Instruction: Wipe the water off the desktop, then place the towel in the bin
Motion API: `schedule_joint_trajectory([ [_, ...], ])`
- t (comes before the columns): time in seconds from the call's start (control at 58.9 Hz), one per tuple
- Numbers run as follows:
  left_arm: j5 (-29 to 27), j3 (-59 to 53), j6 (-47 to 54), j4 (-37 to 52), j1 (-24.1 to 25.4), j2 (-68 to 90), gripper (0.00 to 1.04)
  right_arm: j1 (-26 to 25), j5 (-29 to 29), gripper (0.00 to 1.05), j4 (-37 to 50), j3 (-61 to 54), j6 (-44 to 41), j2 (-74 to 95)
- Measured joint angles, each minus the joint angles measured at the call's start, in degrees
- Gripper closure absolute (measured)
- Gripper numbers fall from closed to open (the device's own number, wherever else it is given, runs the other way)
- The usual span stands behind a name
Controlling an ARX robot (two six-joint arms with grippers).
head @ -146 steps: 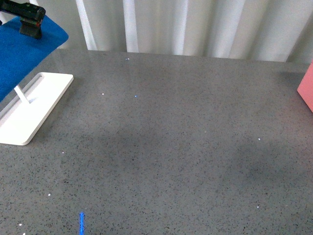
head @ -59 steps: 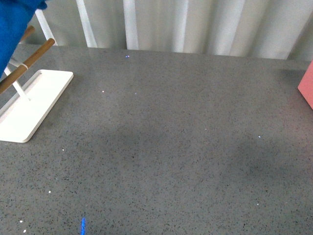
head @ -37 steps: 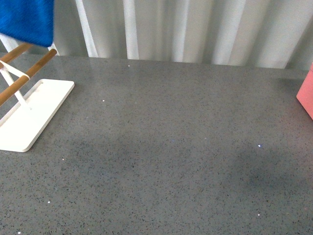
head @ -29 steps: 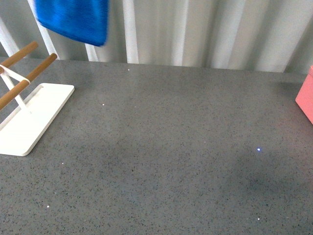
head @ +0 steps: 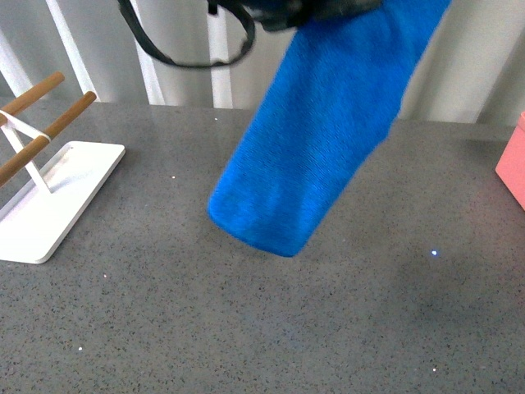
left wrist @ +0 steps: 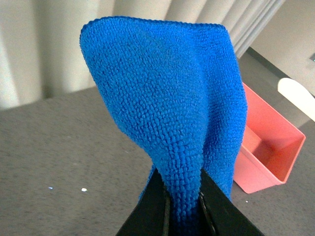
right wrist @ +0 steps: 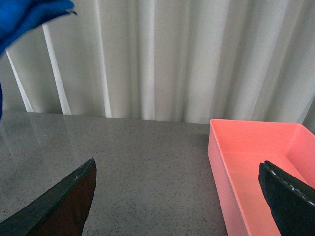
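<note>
Towel [head: 316,139] over desktop [head: 246,328], left of bin [head: 515,160]

Looks like a staged robot test bench or lab, not a home. Broad grey speckled stone-like desktop [head: 246,328], mostly bare. Pale pleated curtain [right wrist: 172,59] hangs as a plain backdrop right behind the desktop's far edge. Only props on the desktop: 1 white rack [head: 49,205] with wooden rods [head: 70,115] at its left side, 1 salmon-pink bin [right wrist: 256,162] at its right side.

There's the pale grey-white pleated curtain [head: 484,57] hanging right across the back, folds catching soft, even light. Below it the broad dark grey speckled stone-like tabletop [head: 246,328] runs wide, tiny flecks glinting, far edge faintly mirroring the pleats.
</note>
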Motion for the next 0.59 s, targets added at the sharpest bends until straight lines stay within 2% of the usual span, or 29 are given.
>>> schedule_joint_trajectory([
  [0.255, 2.78, -3.13, -10.12, 14.43, -1.84, 5.20, 0.99, 0.00, -0.02, 0.07, 0.00, 0.00, 0.00, 0.00],
  [0.475, 3.74, -3.37, -16.59, 21.55, -1.88, 5.60, 0.99, 0.00, -0.07, 0.07, 0.00, 0.00, 0.04, 0.02],
  [0.509, 3.72, -3.39, -17.03, 21.86, -1.92, 5.68, 0.99, -0.74, -2.84, 0.07, -1.60, 0.50, 0.79, 0.76],
  [0.56, 3.50, -3.54, -17.70, 22.12, -1.92, 5.75, 0.99, -3.13, -12.96, 0.07, -9.03, 3.58, 4.68, 4.74],
  [0.594, 3.34, -3.58, -18.01, 22.12, -1.97, 5.86, 0.99, -3.50, -16.83, 0.07, -12.00, 4.98, 6.38, 6.97],
])
